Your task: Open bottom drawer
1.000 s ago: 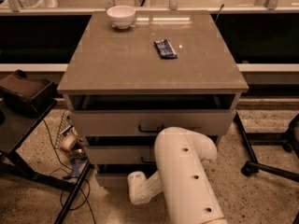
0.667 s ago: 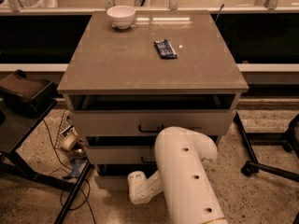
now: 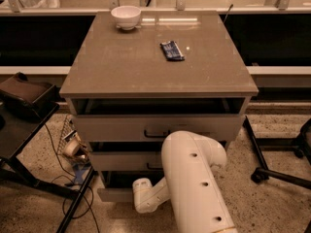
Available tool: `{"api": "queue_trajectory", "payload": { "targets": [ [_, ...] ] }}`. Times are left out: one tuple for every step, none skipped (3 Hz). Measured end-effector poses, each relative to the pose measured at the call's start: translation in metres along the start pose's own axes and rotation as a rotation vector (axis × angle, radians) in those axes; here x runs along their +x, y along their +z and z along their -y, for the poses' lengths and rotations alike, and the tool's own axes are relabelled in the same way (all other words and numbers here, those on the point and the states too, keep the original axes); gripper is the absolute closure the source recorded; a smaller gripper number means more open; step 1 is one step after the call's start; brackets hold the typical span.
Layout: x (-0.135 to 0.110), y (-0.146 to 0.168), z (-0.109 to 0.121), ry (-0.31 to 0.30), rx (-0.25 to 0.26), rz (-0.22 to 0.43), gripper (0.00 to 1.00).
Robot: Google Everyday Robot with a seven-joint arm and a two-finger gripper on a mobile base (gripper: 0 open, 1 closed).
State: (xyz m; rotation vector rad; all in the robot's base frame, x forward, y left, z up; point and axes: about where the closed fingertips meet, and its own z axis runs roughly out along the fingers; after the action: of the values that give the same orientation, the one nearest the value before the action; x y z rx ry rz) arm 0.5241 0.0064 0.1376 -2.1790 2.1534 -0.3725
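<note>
The bottom drawer [image 3: 113, 194] is the lowest of three grey-beige fronts in the cabinet [image 3: 158, 96]. Its front stands a little out from the cabinet, with a dark gap above it. My white arm [image 3: 194, 183] comes down from the lower right and bends left across the cabinet's base. My gripper [image 3: 141, 199] is at the end of the arm, right against the bottom drawer's front, a little left of its middle. The arm hides the drawer's handle and most of its front. The middle drawer [image 3: 121, 160] and top drawer [image 3: 155, 127] also stand slightly out.
A white bowl [image 3: 126, 17] and a dark blue packet [image 3: 172, 50] lie on the cabinet top. A black stand with a bag [image 3: 24, 98] is at left, with cables and clutter [image 3: 75, 154] on the floor. Chair legs [image 3: 277, 171] are at right.
</note>
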Motion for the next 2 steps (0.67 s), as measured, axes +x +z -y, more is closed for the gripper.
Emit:
{"api": "queue_trajectory", "payload": {
  "targets": [
    [0.015, -0.0015, -0.0276, 0.05, -0.023, 0.006, 1.0],
    [0.0158, -0.0004, -0.029, 0.05, -0.025, 0.005, 0.75]
  ]
}}
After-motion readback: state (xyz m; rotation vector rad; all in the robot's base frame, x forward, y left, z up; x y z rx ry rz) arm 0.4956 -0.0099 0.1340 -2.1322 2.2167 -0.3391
